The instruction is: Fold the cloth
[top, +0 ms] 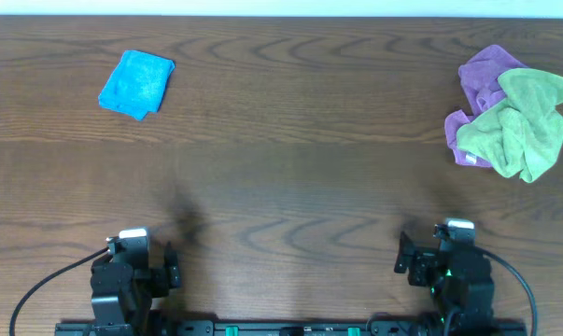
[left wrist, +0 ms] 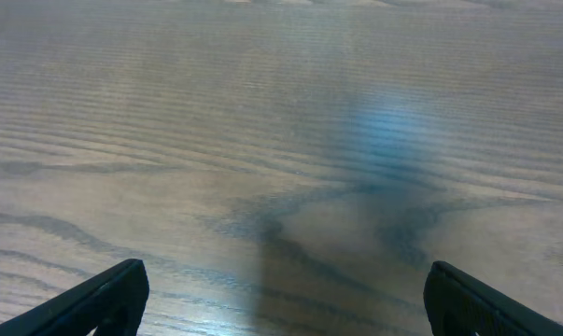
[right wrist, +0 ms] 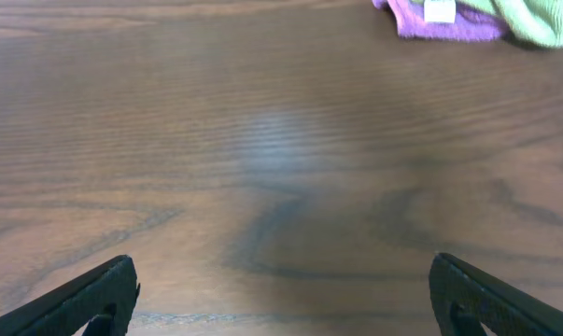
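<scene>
A blue cloth (top: 136, 84) lies folded into a small rectangle at the far left of the table. A crumpled green cloth (top: 524, 126) lies on top of a crumpled purple cloth (top: 482, 79) at the far right; both show at the top edge of the right wrist view, the purple cloth (right wrist: 440, 23) and the green cloth (right wrist: 542, 19). My left gripper (left wrist: 281, 303) is open and empty above bare wood near the front edge (top: 169, 266). My right gripper (right wrist: 281, 299) is open and empty near the front right (top: 407, 257).
The wooden table (top: 290, 159) stretches between the cloths. Black cables curve from both wrists outward to the front edge (top: 48, 285).
</scene>
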{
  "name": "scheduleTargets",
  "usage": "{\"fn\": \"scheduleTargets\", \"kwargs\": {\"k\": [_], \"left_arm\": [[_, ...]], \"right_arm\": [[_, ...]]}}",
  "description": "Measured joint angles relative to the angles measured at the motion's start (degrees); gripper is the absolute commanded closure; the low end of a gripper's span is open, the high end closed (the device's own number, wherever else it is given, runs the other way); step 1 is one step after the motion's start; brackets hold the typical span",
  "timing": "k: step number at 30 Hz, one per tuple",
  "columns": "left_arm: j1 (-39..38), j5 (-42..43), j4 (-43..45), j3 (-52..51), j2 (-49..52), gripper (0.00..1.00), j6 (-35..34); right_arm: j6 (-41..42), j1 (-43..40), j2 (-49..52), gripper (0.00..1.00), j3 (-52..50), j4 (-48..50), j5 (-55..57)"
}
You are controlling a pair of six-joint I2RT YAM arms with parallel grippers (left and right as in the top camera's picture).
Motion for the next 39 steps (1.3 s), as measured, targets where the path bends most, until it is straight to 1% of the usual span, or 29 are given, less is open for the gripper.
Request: {"fn": "scheduleTargets", "kwargs": {"k": [4, 11, 39], "left_arm": [[0.00, 0.00, 0.00, 0.00, -0.02, 0.05, 0.00], [0.00, 0.00, 0.00, 0.00, -0.02, 0.05, 0.00], [0.00, 0.00, 0.00, 0.00, -0.02, 0.05, 0.00]], "right_arm": [[-2.86, -2.29, -2.21, 0.01, -0.20, -0.50, -1.09], [-5.60, -2.80, -3.54, 0.01, -2.27, -0.50, -3.04], [-5.97, -2.80, -3.91, 0.01, -2.78, -0.33, -4.11]]}}
